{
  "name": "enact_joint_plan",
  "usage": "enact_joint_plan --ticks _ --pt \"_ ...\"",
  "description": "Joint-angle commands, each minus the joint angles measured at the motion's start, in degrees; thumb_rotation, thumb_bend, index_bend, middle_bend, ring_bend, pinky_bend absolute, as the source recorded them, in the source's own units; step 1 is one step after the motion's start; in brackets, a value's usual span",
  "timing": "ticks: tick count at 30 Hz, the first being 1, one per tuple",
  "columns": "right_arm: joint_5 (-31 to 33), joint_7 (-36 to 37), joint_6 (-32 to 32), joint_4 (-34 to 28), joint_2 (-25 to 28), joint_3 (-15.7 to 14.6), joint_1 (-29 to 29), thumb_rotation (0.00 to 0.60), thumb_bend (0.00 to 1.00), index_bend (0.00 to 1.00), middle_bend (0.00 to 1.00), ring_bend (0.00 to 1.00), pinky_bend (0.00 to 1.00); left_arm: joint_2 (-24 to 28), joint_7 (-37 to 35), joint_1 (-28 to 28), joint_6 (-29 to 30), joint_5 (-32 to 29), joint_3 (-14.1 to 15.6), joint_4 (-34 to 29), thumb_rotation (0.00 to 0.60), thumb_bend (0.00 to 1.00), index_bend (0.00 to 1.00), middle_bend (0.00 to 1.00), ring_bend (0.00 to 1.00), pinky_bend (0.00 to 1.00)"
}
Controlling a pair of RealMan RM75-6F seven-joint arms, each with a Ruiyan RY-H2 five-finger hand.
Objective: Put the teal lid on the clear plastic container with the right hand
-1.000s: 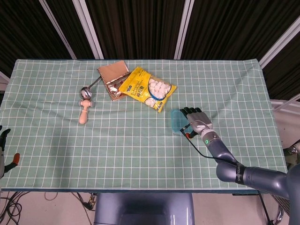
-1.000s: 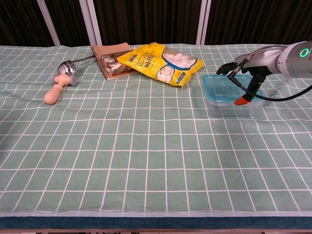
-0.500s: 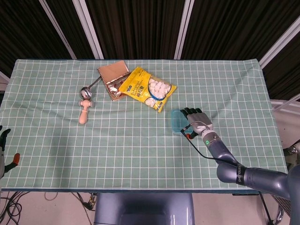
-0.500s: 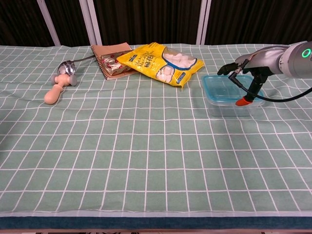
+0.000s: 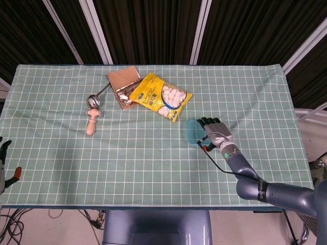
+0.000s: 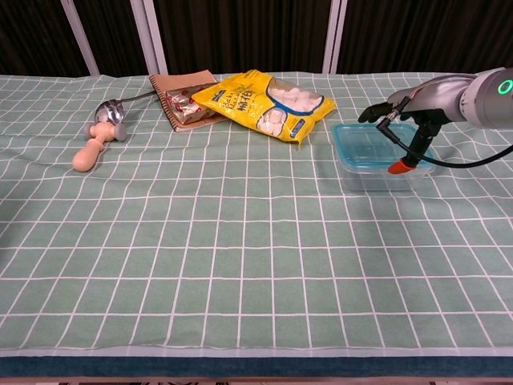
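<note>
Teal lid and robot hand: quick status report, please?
Right robot hand over the box, fingers spread, holding nothing. Teal lid sits on the clear plastic container. Left robot hand idle at table edge. Nothing in the way.

One lidded container [image 6: 375, 156], two snack bags [image 6: 264, 100]

A robotics lab. Black curtains hang on metal frame poles [image 5: 199, 30] behind the desk [image 5: 255, 92]. Loose cables [image 5: 15, 219] lie below the desk.

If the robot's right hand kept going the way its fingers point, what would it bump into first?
Probably the yellow snack bag. The right hand hovers over the teal lid, which is already on the clear container. Its fingers point across it toward the bag, though height is hard to judge.
</note>
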Motion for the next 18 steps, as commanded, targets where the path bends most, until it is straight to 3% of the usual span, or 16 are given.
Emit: enact_joint_plan --ticks 1,18 --pt "0.05 0.00 0.13 -0.09 0.06 0.05 -0.04 0.600 0.34 0.00 0.06 0.00 0.00 -0.01 0.03 -0.01 -0.03 -0.02 0.01 0.01 0.600 0.34 0.13 0.00 0.00 0.00" --pt "0.62 -0.28 0.41 -0.43 0.21 0.07 -0.18 0.600 0.34 0.00 0.06 0.00 0.00 0.01 0.09 -0.04 -0.03 -0.12 0.00 -0.05 0.600 0.34 0.13 0.00 0.00 0.00"
